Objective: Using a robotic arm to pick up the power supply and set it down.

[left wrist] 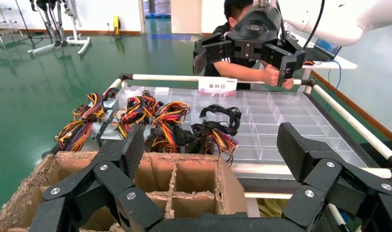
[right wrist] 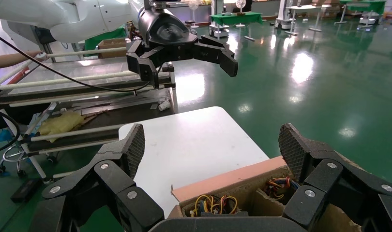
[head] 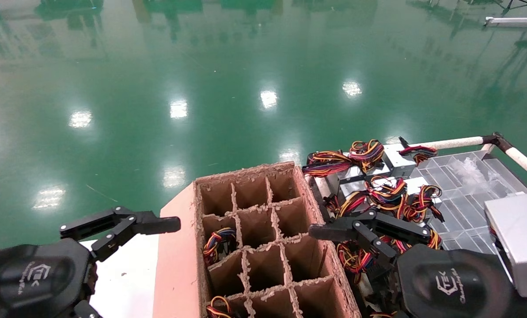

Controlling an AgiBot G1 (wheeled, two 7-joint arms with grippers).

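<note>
1. The right pincer (head: 334, 230) hangs released, jaws spread and grasping nothing, over the near edge of the power supply (head: 398, 190) heap, beside the cardboard divider box (head: 263, 238).
2. The supplies lie tangled on the clear tray (head: 462, 198), whose right part is bare.
3. The left pincer (head: 126, 225) is also released, above the white counter (head: 126, 274), left of the box's flap.
</note>
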